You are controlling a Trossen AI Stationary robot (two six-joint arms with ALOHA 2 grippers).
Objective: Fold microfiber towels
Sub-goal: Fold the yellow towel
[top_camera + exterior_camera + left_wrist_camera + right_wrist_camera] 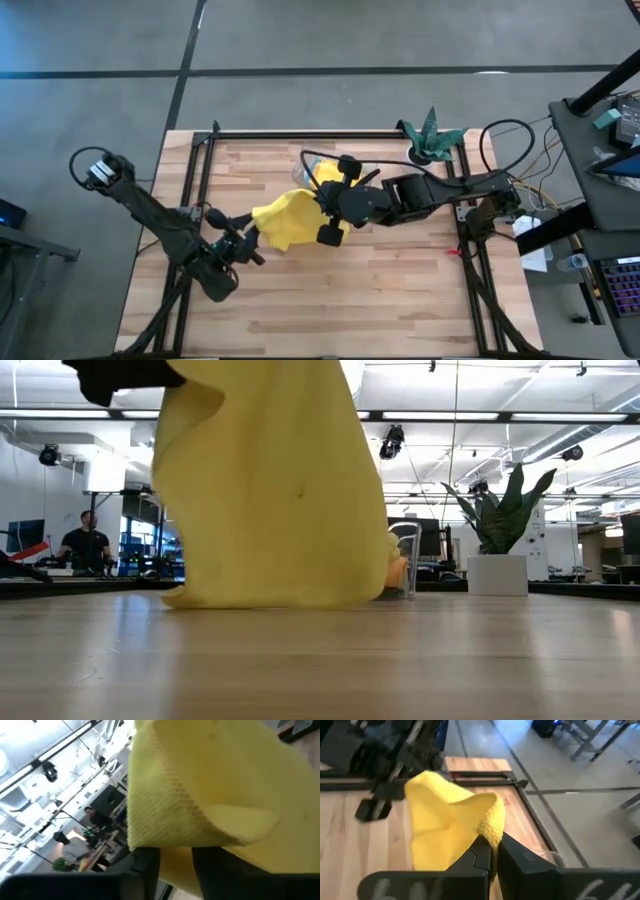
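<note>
Item: yellow towel point(285, 222), held aloft over the table's point(400, 290) middle, lower hem touching the wood, right pincer point(494, 844) clenched on one edge, left pincer point(250, 238) closing on the opposite edge, apparently to spread it for folding.

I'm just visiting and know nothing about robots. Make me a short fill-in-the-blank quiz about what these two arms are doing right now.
1. The right arm holds up a towel whose colour is ____.
2. The right fingers are ____ on the towel's edge.
3. The towel's bottom edge touches the ____.
4. In the table's far right corner stands a ____.

Missing words: yellow; shut; table; plant
</note>
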